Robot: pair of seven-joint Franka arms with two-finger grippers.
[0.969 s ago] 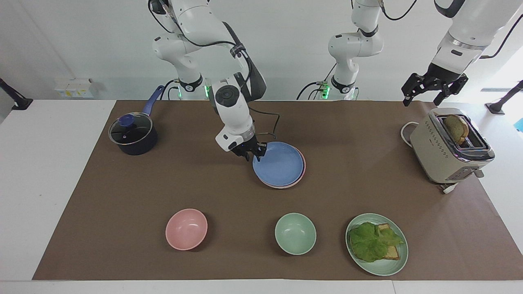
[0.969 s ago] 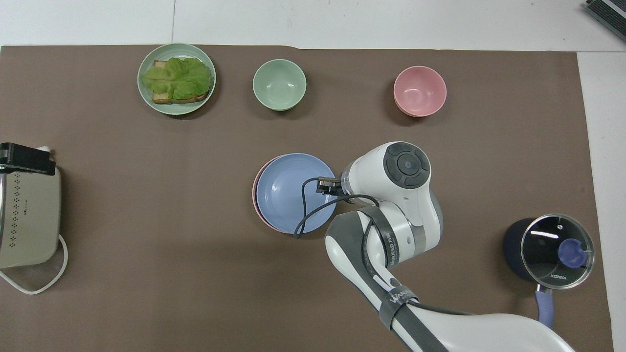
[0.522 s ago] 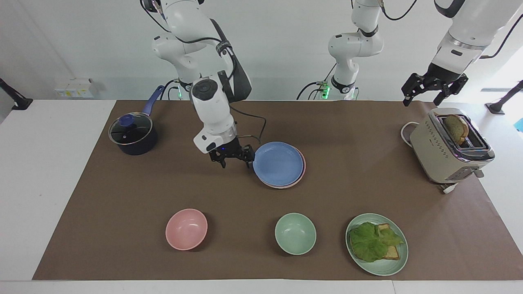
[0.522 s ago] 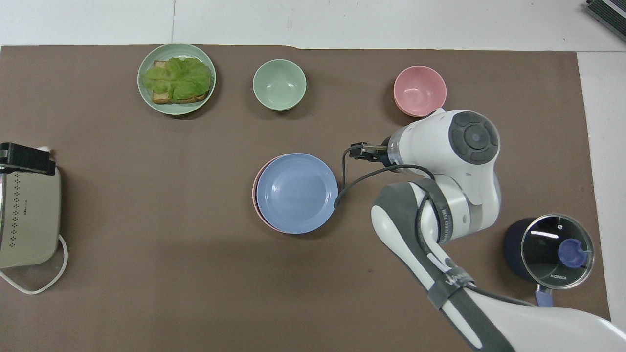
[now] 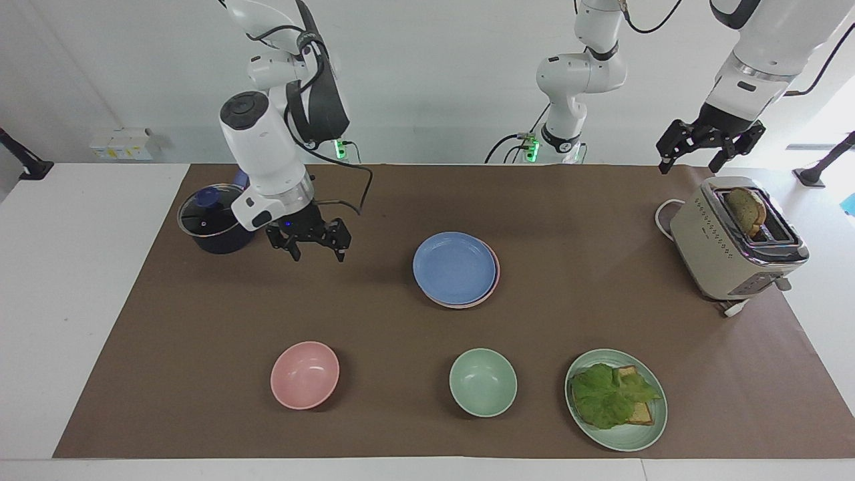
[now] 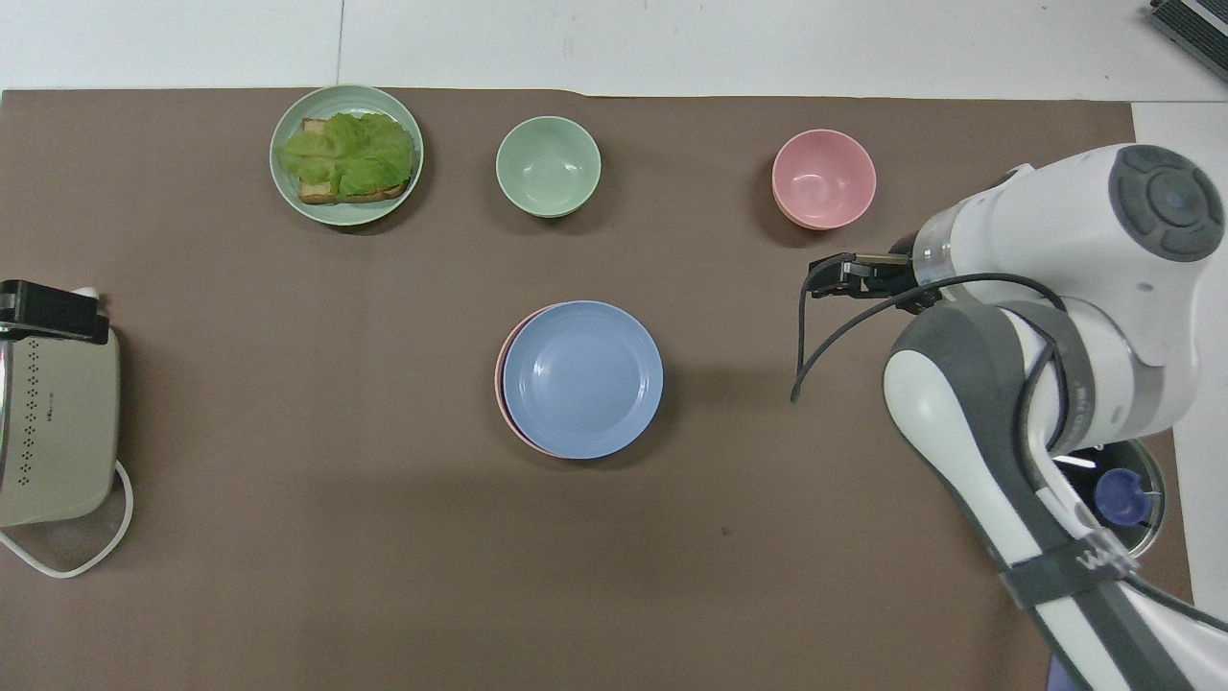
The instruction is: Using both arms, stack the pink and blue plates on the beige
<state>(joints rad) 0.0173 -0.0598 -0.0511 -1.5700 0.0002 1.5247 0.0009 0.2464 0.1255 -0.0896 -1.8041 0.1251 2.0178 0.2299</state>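
Blue plate (image 5: 454, 268) tops the pink plate (image 5: 495, 270) mid-desk, slightly offset; a knock could slide it. Right tool (image 5: 308, 242) and left tool (image 5: 709, 145) both gape empty.

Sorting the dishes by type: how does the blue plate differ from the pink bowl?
The blue plate is wide and shallow; the pink bowl is smaller across and deeper. The plate tops a stack, with a pink rim showing under it; the bowl sits alone on the mat, farther from the robots. Both are round, glossy and empty.
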